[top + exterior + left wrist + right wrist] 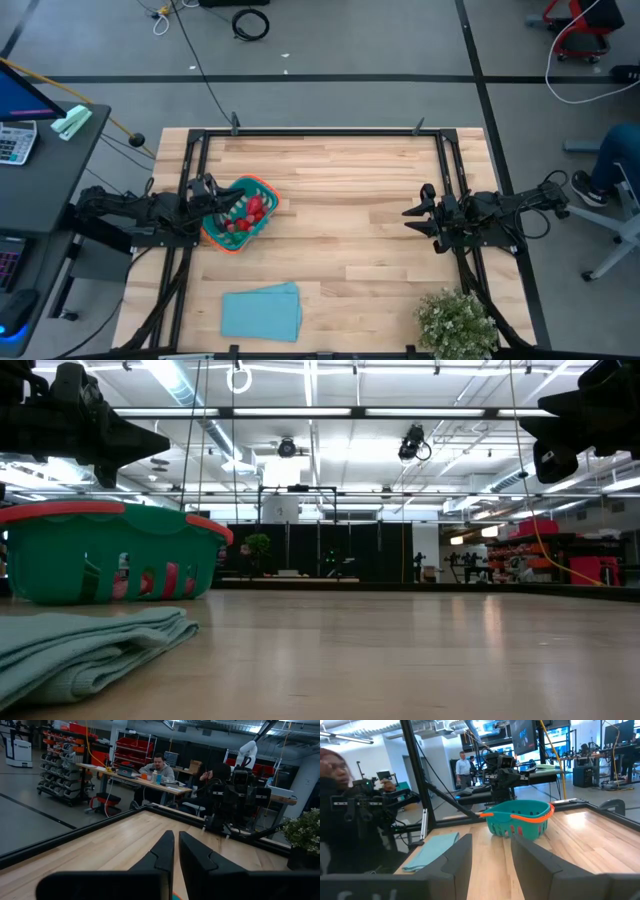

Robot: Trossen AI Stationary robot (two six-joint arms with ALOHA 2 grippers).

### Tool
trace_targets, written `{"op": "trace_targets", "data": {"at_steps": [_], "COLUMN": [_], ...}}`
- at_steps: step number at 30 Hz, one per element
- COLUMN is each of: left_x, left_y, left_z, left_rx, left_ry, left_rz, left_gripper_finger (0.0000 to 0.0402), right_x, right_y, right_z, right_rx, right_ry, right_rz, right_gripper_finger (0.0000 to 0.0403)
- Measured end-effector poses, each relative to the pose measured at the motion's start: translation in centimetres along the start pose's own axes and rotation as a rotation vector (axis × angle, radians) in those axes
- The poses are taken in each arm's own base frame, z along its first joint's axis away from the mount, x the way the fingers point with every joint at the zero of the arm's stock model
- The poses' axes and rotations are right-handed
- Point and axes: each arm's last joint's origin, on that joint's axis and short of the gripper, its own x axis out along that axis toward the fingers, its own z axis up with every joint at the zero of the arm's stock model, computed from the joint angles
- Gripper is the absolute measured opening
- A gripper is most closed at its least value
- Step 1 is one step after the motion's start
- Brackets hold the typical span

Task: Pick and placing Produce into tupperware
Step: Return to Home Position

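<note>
The teal tupperware (228,232) with an orange rim stands on the table's left part. Red and pink produce (252,211) lies inside it and shows through the slots (170,580) in the low view. My left gripper (240,201) hangs level above the tub's rim, clear of it, with its fingers (165,847) shut on nothing. My right gripper (410,218) hovers level over the table's right part, far from the tub (520,820), and is open with nothing between its fingers (462,850).
A folded light-blue cloth (262,310) lies near the front edge, left of centre. A bushy potted plant (458,322) stands at the front right corner. Black frame rails (330,133) run along the table's sides. Bare wood (340,215) spans the middle. People sit beyond the table.
</note>
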Motion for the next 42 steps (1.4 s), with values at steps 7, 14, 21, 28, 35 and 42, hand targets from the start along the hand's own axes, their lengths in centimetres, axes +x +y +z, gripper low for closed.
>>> {"op": "trace_targets", "data": {"at_steps": [7, 14, 21, 28, 35, 42], "left_x": [0.00, 0.00, 0.00, 0.00, 0.00, 0.00], "left_y": [0.00, 0.00, 0.00, 0.00, 0.00, 0.00], "left_z": [0.01, 0.00, 0.00, 0.00, 0.02, 0.00], "left_rx": [0.000, 0.000, 0.000, 0.000, 0.000, 0.000], "left_ry": [0.000, 0.000, 0.000, 0.000, -0.001, 0.000], "left_rz": [0.000, 0.000, 0.000, 0.000, 0.000, 0.000], "left_gripper_finger": [0.0026, 0.0037, 0.0040, 0.0030, 0.0033, 0.0040], "right_x": [0.00, 0.00, 0.00, 0.00, 0.00, 0.00], "right_y": [0.00, 0.00, 0.00, 0.00, 0.00, 0.00], "right_z": [0.00, 0.00, -0.01, 0.00, 0.00, -0.01], "right_rx": [0.000, 0.000, 0.000, 0.000, 0.000, 0.000], "right_ry": [0.000, 0.000, 0.001, 0.000, 0.000, 0.001], "right_rz": [0.000, 0.000, 0.000, 0.000, 0.000, 0.000], "right_gripper_finger": [0.0145, 0.0145, 0.0145, 0.0145, 0.0145, 0.0145]}}
